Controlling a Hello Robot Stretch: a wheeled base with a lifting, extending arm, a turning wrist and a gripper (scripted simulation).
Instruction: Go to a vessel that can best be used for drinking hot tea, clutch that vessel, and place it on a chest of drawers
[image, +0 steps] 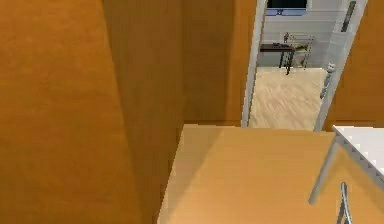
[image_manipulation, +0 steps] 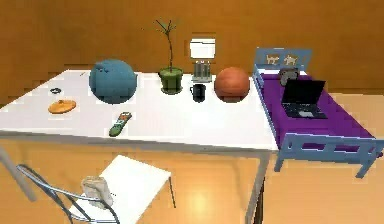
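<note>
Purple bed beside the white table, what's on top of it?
An open dark laptop lies on the purple bed, and a small grey thing sits by the headboard. The cover beneath the laptop is purple.

White table (image_manipulation: 200, 125), long, carrying from the arm side view's left to right: flat orange disc (image_manipulation: 63, 105) and remote (image_manipulation: 120, 124) toward the near side, teal ball (image_manipulation: 112, 80), potted plant (image_manipulation: 171, 78), dark mug (image_manipulation: 198, 93) in front of a table lamp (image_manipulation: 203, 60), and basketball (image_manipulation: 232, 84) just beside the mug. Bed (image_manipulation: 320, 130) with purple cover, standing close against the table's right end, an opened laptop (image_manipulation: 302, 98) on it. White-seated chair (image_manipulation: 135, 180) on the wooden floor (image_manipulation: 320, 195) before the table.
</note>
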